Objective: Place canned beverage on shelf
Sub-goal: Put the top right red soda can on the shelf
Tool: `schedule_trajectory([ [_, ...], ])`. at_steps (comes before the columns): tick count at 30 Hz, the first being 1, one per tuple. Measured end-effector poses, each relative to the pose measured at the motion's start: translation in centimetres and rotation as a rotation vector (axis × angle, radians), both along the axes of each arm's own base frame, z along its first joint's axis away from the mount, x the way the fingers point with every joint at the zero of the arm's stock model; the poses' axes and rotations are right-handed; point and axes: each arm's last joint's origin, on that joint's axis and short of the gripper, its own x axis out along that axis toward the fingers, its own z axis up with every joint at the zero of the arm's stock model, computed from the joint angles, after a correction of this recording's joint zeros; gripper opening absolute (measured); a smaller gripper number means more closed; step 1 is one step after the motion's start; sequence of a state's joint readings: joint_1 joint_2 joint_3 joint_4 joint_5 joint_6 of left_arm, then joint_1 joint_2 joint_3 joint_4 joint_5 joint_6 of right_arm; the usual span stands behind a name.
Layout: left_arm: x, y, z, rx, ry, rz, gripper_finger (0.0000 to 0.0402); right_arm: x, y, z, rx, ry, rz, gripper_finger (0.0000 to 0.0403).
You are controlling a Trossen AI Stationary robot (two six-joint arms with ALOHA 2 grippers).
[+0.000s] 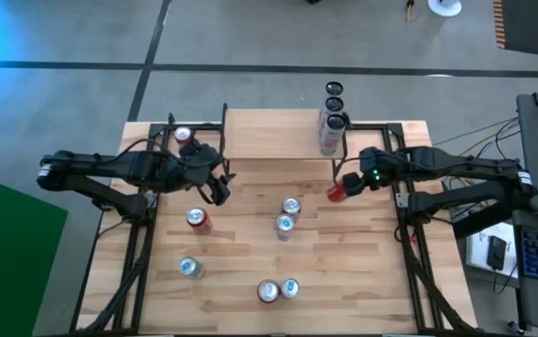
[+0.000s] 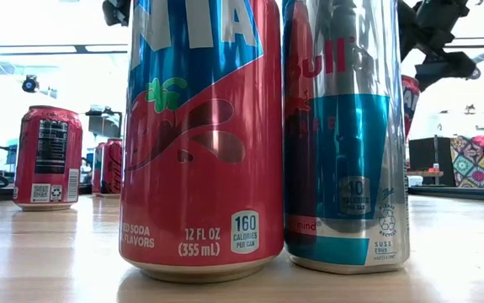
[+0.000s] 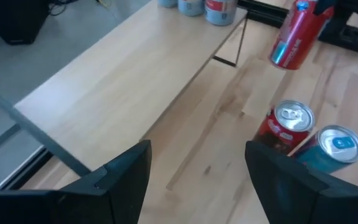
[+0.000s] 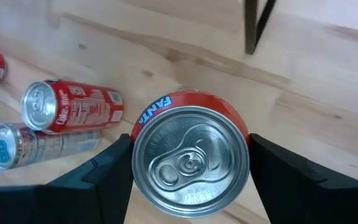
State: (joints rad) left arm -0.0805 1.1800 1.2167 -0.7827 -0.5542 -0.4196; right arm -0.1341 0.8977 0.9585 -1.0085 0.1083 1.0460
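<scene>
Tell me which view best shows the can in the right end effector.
The right wrist view: the Fanta can fills it, lid toward the camera, between the end effector's fingers. The high view shows only a red spot by the shelf. The left wrist view shows it tilted, far off.

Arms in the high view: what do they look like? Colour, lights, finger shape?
Both are dark, jointed arms mounted at the table's side edges. The right arm has a small green light near its wrist, just behind the right gripper. The left gripper has two flat, wedge-shaped matte black fingers.
</scene>
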Motion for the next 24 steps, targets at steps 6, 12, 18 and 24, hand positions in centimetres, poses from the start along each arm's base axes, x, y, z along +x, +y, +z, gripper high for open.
schedule_trajectory([
  [6, 1.1, -0.1, -0.6, -0.044, 0.012, -0.064, 0.0245, 1.1, 0.4, 0.8, -0.008, -0.062, 0.03, 0.0262],
  [12, 2.2, -0.1, -0.9, -0.054, -0.013, -0.075, 0.0245, 2.7, 0.2, 3.5, -0.065, -0.097, 0.102, 0.0262],
  [18, 3.1, 0.3, -0.5, -0.073, -0.031, -0.044, 0.0245, 4.7, 0.0, 5.0, -0.103, -0.057, 0.175, 0.0262],
  [24, 4.5, 0.2, 0.9, -0.048, -0.041, -0.067, 0.0246, 6.3, -0.1, 6.2, -0.121, -0.053, 0.211, 0.0262],
])
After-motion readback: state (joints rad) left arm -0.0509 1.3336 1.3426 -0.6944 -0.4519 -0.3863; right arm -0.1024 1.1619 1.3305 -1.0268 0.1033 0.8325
